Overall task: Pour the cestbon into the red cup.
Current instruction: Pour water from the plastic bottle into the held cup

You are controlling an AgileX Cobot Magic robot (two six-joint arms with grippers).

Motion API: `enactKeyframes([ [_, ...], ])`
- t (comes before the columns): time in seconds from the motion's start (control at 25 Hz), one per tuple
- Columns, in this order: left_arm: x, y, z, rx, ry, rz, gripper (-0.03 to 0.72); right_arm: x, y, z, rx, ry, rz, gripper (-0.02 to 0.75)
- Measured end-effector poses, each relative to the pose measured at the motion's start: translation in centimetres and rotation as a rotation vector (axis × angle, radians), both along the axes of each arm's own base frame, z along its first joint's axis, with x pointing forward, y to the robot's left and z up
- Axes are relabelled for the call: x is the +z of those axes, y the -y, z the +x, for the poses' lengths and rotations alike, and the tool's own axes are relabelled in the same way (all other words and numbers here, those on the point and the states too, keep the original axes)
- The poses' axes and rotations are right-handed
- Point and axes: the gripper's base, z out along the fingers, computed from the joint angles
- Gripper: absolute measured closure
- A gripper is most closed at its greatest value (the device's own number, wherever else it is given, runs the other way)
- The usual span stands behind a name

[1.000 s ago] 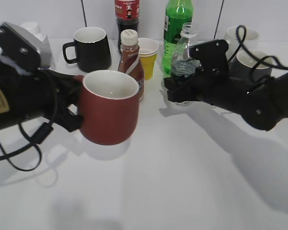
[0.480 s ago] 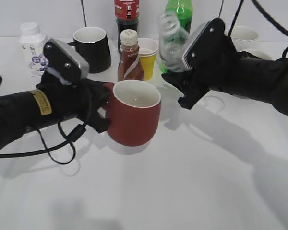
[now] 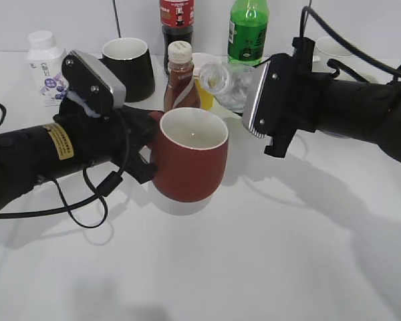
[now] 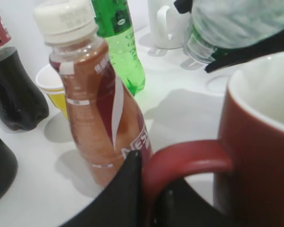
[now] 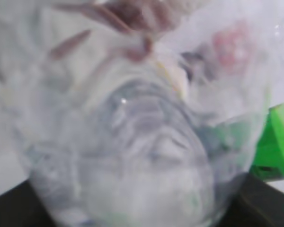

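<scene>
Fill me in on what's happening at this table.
The left claw holds the red cup by its handle, lifted near the middle of the table. The right claw grips the cestbon, tipped on its side with its mouth pointing toward the cup. No water shows in the cup. Behind stand a brown Nescafe bottle, a black mug and a green bottle.

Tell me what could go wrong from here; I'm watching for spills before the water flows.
1. The cestbon, tipped sideways in the right gripper, has its mouth up and behind the red cup rim, so water may miss onto the table.
2. The left gripper holds the cup only by its handle, so it may tilt.
3. The brown bottle stands close behind and could be knocked.
</scene>
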Motion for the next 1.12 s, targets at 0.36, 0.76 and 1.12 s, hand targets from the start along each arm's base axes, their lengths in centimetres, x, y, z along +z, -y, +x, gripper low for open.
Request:
enactKeyframes([
  [0.36, -0.02, 0.30, -0.33, -0.060, 0.024, 0.025, 0.650, 0.24, 0.42, 0.42, -0.010, 0.144, -0.130, 0.272],
  [0.76, 0.05, 0.37, -0.35, -0.069, 0.031, 0.024, 0.650, 0.47, 0.38, 0.44, 0.036, 0.269, -0.239, 0.272],
  [1.12, 0.05, 0.37, -0.35, -0.069, 0.031, 0.024, 0.650, 0.52, 0.37, 0.43, 0.057, 0.321, -0.290, 0.272],
])
